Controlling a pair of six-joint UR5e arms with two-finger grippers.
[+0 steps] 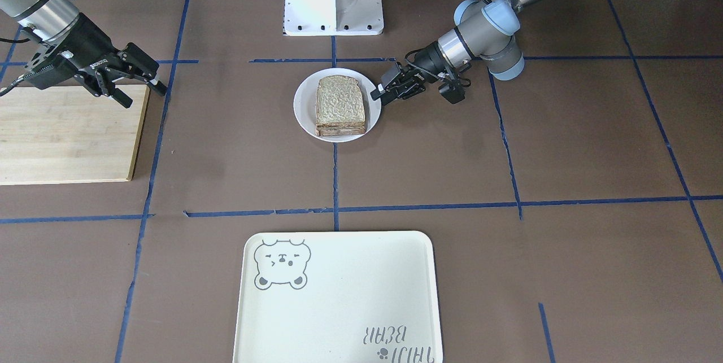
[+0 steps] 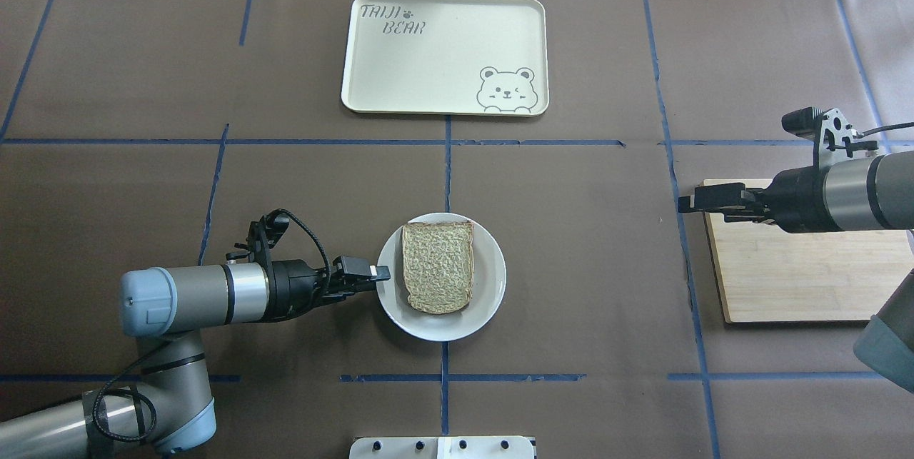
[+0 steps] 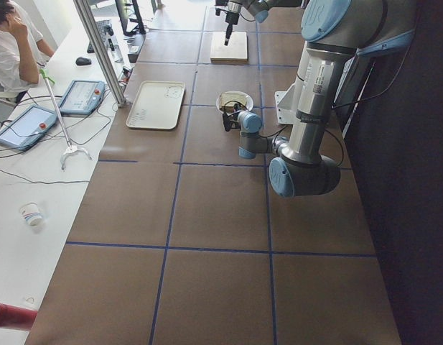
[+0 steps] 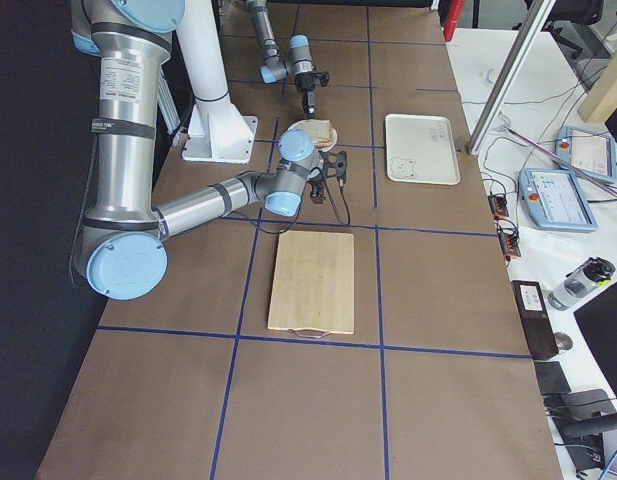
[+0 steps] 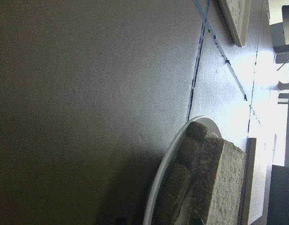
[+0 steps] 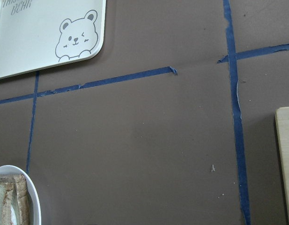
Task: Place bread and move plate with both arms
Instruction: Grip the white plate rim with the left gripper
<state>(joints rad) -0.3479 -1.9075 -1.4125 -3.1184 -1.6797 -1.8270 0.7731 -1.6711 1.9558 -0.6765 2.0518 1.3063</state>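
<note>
The left gripper (image 2: pixel 373 274) slants downward at the left rim of the plate (image 2: pixel 493 298), its fingertip touching or overlapping that rim. I cannot tell whether the jaws pinch it. The bread (image 2: pixel 437 268) rests on the plate, atop what looks like other layers. Its long axis runs from the robot toward the bear tray (image 2: pixel 443 52), with the domed end nearest the robot. The right gripper (image 2: pixel 694 201) hangs with jaws parted over the inner edge of the wooden board (image 2: pixel 792 280), well apart from the plate. Moving the plate takes 2 arms and its right rim is unheld, so the right arm likely has to reach in.
</note>
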